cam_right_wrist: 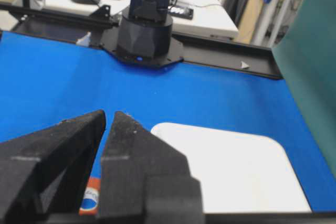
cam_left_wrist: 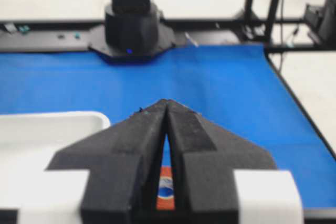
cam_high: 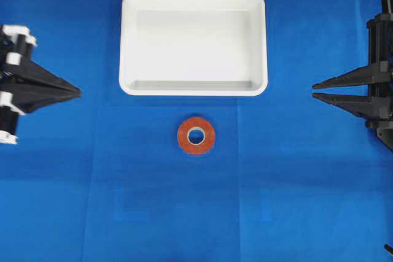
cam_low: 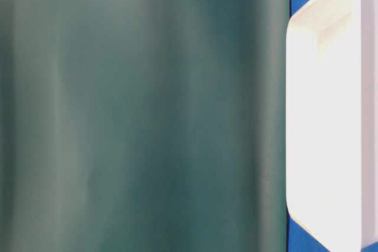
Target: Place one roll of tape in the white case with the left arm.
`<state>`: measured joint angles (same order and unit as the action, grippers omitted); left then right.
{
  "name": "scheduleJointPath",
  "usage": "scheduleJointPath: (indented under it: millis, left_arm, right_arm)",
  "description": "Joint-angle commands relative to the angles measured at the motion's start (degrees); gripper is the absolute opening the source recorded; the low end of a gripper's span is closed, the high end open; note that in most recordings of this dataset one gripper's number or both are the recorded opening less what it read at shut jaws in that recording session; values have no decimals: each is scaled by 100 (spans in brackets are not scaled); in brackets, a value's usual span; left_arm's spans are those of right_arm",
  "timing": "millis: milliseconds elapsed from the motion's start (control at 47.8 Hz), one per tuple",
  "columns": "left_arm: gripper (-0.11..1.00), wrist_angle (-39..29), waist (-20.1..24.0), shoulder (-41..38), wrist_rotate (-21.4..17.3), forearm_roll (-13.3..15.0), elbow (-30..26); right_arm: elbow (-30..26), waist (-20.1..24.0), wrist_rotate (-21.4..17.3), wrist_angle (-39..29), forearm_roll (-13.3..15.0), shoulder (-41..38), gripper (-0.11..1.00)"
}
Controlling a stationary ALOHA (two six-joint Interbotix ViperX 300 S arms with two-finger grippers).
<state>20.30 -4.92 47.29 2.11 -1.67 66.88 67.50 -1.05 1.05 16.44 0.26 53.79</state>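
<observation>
One small orange-red ring of tape with a pale core (cam_high: 196,136) lies on the blue table (cam_high: 295,200). One large shallow white plastic tray (cam_high: 127,41). Two black arms: the left gripper (cam_high: 78,91) and the right gripper (cam_high: 314,90).

The left tool (cam_high: 78,91) is black, pointed, with white fittings; the right tool (cam_high: 314,90) is all black.

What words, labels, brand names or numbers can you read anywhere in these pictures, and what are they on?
No text can be read in any view.
The small orange-red roll of tape shows a blue and white mark on its side in both wrist views, too blurred to read.
The large shallow white plastic case is plain.
The closed left gripper and the slightly parted right gripper carry no lettering.
</observation>
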Motion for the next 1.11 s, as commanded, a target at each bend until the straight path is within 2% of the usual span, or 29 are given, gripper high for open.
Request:
scheduleJointPath:
  millis: [0, 105, 168, 230, 419, 503, 817, 1089]
  left_arm:
    - [0, 264, -70, -352, 18, -18, -185]
    - [1, 439, -123, -738, 9, -18, -290]
    - [7, 527, -167, -1020, 26, -18, -404]
    - [21, 571, -220, -1266, 26, -18, -501]
    - [78, 492, -439, -2224, 53, -9, -1081]
    - [91, 264, -527, -2698, 193, -18, -1450]
    - [89, -1371, -536, -4087, 782, -9, -2689]
    - [89, -2479, -536, -5142, 826, -9, -3498]
  right_arm:
    - [-141, -18, 0, 18, 0, -79, -11]
    - [-141, -35, 0, 18, -9, -123, -11]
    - [-132, -44, 0, 18, 0, -141, -11]
    - [-132, -62, 0, 18, -9, -149, -11]
    - [-123, -97, 0, 18, 0, -158, -11]
    - [-123, -105, 0, 18, -9, -185, -11]
    - [-105, -114, 0, -53, -9, -308, -11]
    - [-70, -132, 0, -70, 0, -369, -11]
